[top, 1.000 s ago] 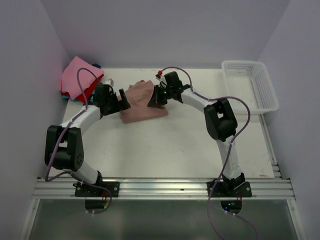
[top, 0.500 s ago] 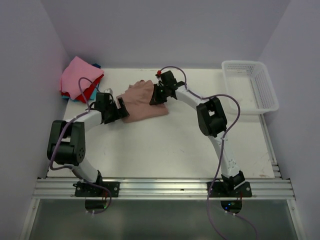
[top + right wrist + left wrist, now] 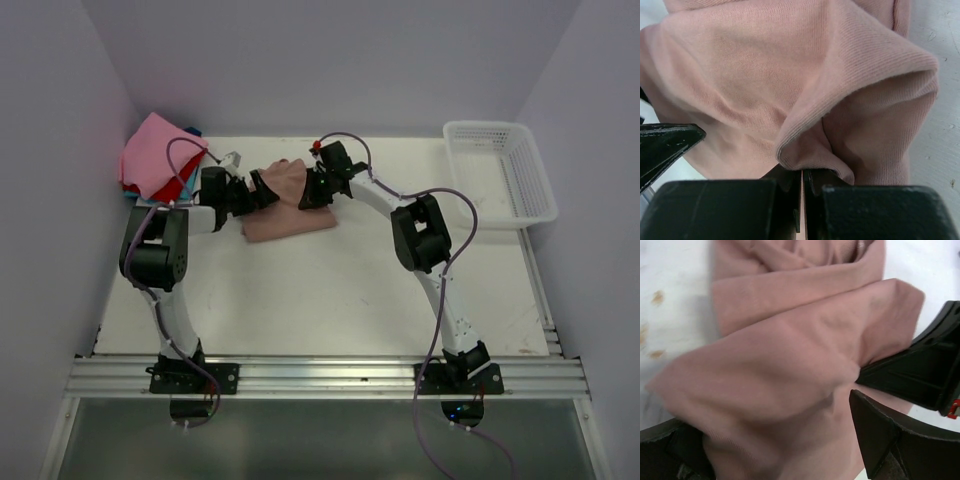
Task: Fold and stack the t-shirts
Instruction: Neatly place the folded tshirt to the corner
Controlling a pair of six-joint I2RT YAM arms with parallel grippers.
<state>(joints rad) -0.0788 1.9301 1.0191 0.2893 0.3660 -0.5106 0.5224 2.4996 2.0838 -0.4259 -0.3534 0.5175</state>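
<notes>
The dusty-pink t-shirt (image 3: 292,212) lies bunched at the back middle of the table; no print shows. My right gripper (image 3: 308,190) is at its right upper edge, jaws shut on a fold of the cloth (image 3: 805,150), with the gripper (image 3: 802,172) tight on the hem. My left gripper (image 3: 262,188) is over the shirt's left part. In the left wrist view its fingers (image 3: 880,435) stand wide apart with pink cloth (image 3: 780,365) bulging between them, the gripper (image 3: 772,415) open. A stack of folded shirts (image 3: 152,160), bright pink over red and blue, sits at the back left.
A white lattice basket (image 3: 500,170) stands at the back right. Walls enclose the table on the left, back and right. The two grippers are close together over the shirt; the right gripper's black body (image 3: 920,370) shows in the left wrist view.
My left arm has folded in and its gripper moved right and back, from the shirt's left edge onto the cloth. My right gripper moved down, still holding the shirt.
</notes>
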